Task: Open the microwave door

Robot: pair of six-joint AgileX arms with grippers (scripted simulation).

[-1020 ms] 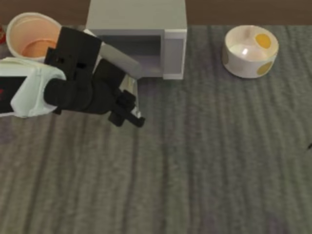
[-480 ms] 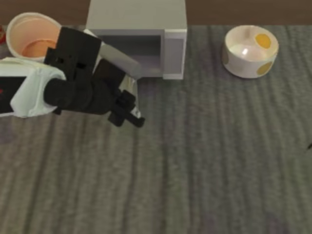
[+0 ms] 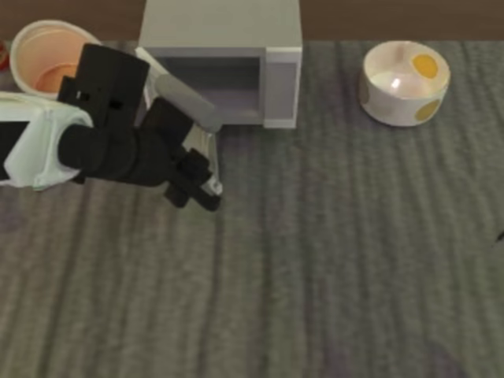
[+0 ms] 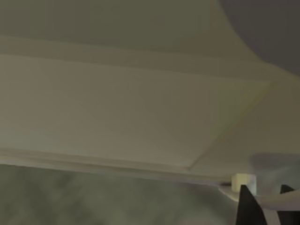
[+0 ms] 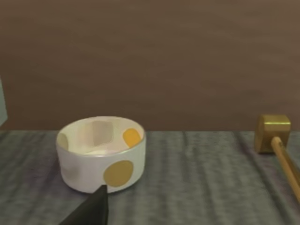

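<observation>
The silver-grey microwave [image 3: 220,27] stands at the back of the table, its cavity showing. The microwave door [image 3: 189,98] hangs swung out toward the front left, and in the left wrist view its pale panel [image 4: 122,108] fills most of the picture. My left gripper [image 3: 206,189] is at the door's free edge, shut on the door's white handle [image 4: 269,199], with a dark finger on each side of it. My right gripper [image 3: 501,235] stays parked at the table's right edge, barely in the top view.
A white bowl with yellow spots [image 3: 404,82] sits right of the microwave and shows in the right wrist view [image 5: 101,153]. A pale cup with an orange inside [image 3: 51,55] stands at the back left, behind my left arm. A brass-coloured mallet [image 5: 273,133] lies farther off.
My left gripper has pulled a little to the left with the handle, and the microwave door has swung slightly wider. The right arm has not moved.
</observation>
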